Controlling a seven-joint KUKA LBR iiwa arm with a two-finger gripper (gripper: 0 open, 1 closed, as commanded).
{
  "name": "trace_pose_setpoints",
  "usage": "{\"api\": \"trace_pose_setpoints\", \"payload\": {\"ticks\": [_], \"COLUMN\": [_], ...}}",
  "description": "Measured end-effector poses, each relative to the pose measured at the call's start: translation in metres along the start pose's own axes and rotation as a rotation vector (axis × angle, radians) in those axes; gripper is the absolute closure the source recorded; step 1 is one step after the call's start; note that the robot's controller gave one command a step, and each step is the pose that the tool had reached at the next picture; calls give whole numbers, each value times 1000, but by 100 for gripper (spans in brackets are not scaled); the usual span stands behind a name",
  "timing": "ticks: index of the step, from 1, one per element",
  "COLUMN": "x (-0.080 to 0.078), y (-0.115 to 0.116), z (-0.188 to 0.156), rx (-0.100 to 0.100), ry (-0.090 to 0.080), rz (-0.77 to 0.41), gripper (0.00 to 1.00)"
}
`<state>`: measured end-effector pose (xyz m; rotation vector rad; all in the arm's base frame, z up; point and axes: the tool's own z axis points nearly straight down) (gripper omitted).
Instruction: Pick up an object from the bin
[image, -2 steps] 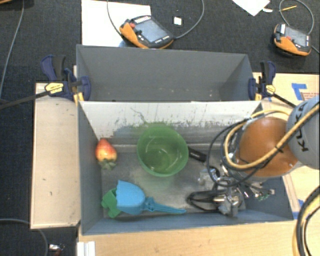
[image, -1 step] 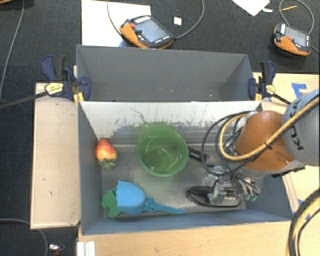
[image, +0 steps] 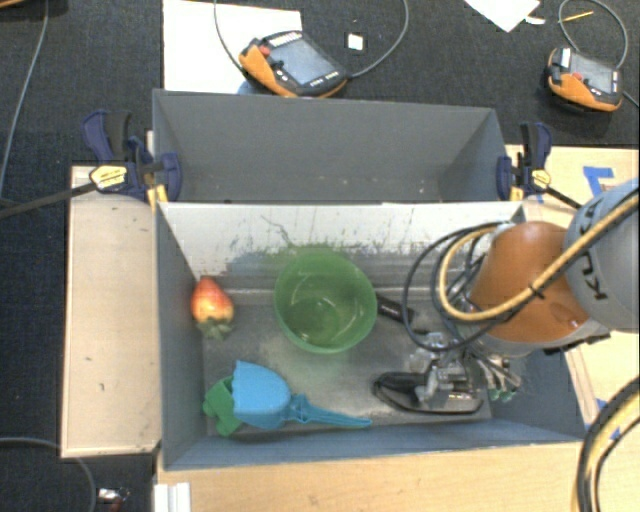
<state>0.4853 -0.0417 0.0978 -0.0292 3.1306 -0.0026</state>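
— What is hard to make out?
— The gripper (image: 440, 382) is seen low in the near right corner of the bin (image: 320, 150), half hidden under the arm's orange cover (image: 525, 285) and looped cables (image: 445, 275). Whether it is spread or closed cannot be told. A flat black thing (image: 398, 392) lies just beside it on the floor; its kind cannot be made out.
— And the rest?
— A green bowl (image: 325, 300) is set upright mid-bin. A red-and-yellow fruit (image: 211, 303) is leaned at the left wall. A blue scoop (image: 265, 395) and a green scrap (image: 218, 403) are found in the near left corner. The grey floor is scuffed.
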Motion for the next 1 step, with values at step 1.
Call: {"api": "trace_pose_setpoints", "payload": {"ticks": [1], "x": [-15], "y": [-22], "z": [-123], "rx": [0], "ry": [0], "rz": [-22], "gripper": [100]}}
